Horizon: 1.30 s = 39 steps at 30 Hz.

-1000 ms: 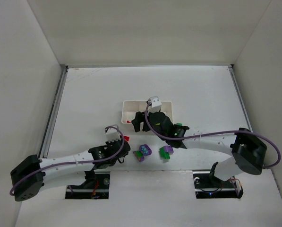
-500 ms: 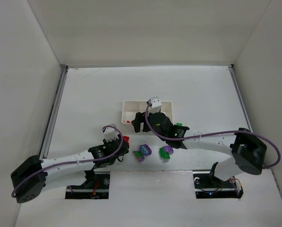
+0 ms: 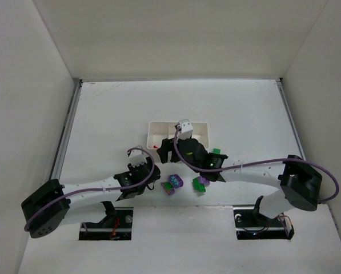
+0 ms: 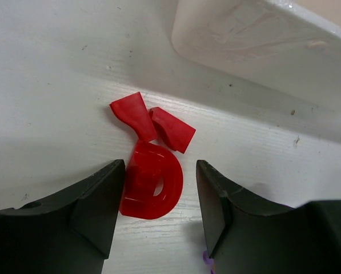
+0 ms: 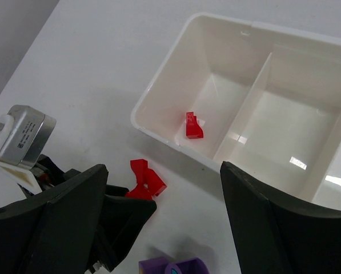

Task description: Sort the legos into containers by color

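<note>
Our left gripper (image 4: 159,185) is down on the table (image 4: 56,68), jaws parted astride the loose red legos (image 4: 151,171) just short of the white tray (image 5: 170,141). We judge red is the colour in hand, and next we must close on one piece and lift it over the wall. Our right gripper (image 5: 163,169) hangs wide open and empty by the tray's near edge, with one red brick (image 5: 193,125) already in its left compartment.
</note>
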### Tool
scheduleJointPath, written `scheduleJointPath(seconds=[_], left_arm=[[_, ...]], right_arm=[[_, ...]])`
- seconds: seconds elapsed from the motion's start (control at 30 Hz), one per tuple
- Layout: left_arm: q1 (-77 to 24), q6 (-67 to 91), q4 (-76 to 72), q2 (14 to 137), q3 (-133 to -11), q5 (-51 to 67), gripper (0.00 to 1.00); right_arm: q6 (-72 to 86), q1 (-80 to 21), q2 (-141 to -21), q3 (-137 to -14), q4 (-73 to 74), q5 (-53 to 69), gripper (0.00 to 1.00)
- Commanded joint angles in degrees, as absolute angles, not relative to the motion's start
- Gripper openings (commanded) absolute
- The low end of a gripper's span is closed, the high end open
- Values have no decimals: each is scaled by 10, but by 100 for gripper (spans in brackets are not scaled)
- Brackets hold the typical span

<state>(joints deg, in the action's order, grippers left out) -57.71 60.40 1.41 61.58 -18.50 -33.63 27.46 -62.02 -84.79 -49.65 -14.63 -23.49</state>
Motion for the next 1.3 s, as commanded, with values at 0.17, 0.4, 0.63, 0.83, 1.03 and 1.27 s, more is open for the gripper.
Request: scheduleJointPath(seconds=[0.17, 0.4, 0.63, 0.83, 1.03, 1.27], left_arm=[[-585, 602, 67, 672, -194, -309, 29], [-586, 606, 83, 655, -194, -308, 14], [-588, 607, 171, 520, -219, -323, 11], [-559, 577, 212, 384, -281, -364, 12], [-473, 465, 103, 462, -355, -336, 15], [-398, 379, -25, 662, -440, -265, 19]], right_arm=[[281, -623, -791, -477, -187, -239, 86], [284, -595, -743, -448, -194, -245, 85], [298, -570, -733, -426, -195, -242, 85], [312, -555, -730, -409, -196, -237, 50], [316, -560, -725, -402, -180, -237, 29], [300, -620, -729, -397, -173, -229, 36]])
